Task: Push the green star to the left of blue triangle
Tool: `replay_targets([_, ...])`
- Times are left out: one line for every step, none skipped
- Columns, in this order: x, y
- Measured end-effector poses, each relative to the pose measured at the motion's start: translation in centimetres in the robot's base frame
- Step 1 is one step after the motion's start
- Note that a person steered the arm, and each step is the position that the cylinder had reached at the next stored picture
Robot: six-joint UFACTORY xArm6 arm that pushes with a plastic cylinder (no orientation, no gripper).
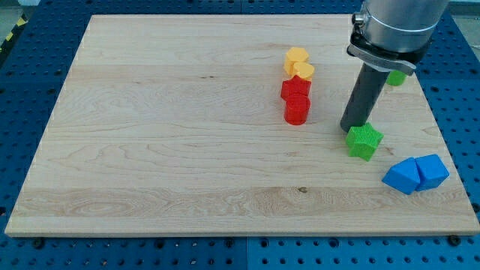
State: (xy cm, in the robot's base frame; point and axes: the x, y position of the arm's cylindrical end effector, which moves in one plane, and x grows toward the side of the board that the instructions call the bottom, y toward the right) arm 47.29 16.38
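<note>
A: Where's the star (364,140)?

B: Near the board's (172,135) right edge at the view's right; my tip (352,128) sits just up-left of it, touching or nearly so; I cannot tell which.

A: And the triangle?

B: Two blue blocks touch at the lower right; the left blue block (401,176) and the right blue block (432,170); which one is the triangle is hard to say from this angle. The star lies up-left of both, close by.

A: So how to push well?

B: I judge the star needs to go down the view, to sit level with the blue pair on their left; push from its top side, centred, slowly, so it does not spin off; keep clear of the blue blocks.

A: Jaws?

B: None; a bare rod, holding nothing.

A: Anything hidden?

B: A green block (397,77) peeks out behind the arm, shape unclear; the red blocks (296,99) and yellow blocks (298,62) stand well apart to the left.
</note>
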Motion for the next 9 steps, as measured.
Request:
replay_targets([0.2,0.5])
replay_targets([0.2,1.6])
replay_targets([0.2,2.1])
replay_targets([0.2,4.0])
replay_targets([0.5,4.4])
replay_targets([2.0,2.5])
replay_targets([2.3,1.7])
replay_targets([2.2,0.5])
replay_targets([1.5,-2.5])
